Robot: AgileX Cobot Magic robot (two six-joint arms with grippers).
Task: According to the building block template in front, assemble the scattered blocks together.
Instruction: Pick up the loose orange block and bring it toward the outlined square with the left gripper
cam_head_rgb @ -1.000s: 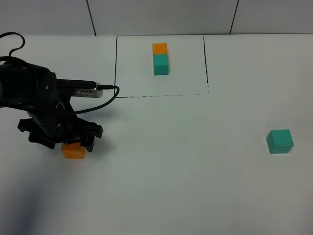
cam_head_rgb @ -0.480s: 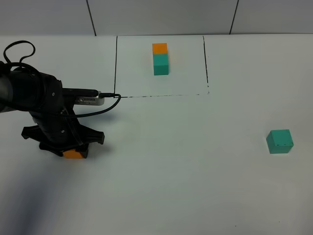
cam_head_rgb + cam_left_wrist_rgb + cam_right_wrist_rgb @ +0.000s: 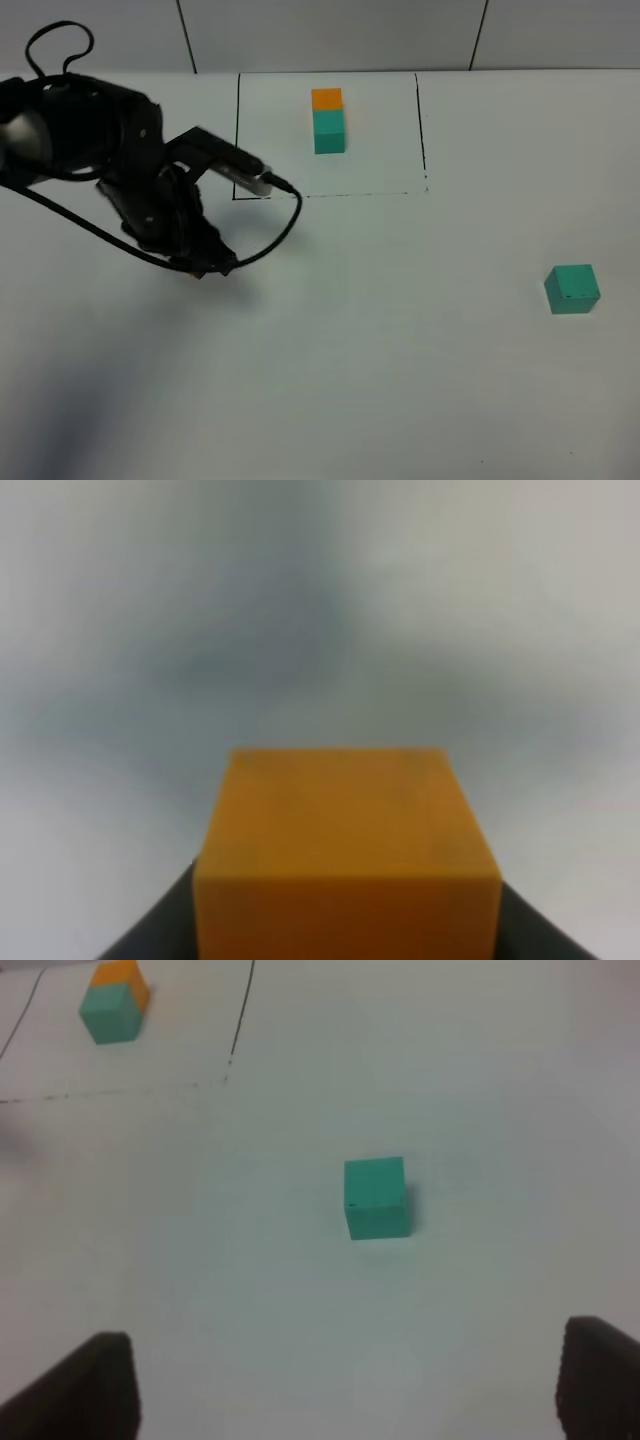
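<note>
Since the teal cube (image 3: 571,288) sits near right, ahead of the spread right gripper (image 3: 350,1370), it lies well right of the left gripper (image 3: 205,262), clamped on the orange cube (image 3: 345,855); the template (image 3: 328,120) stands far, centre.

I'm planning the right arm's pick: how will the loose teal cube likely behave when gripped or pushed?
The teal cube looks rigid, with crisp flat faces, so it probably won't deform in a grip. Resting flat on the white table, it should slide rather than roll or tip when pushed. Its matte finish suggests it won't be slippery.
</note>
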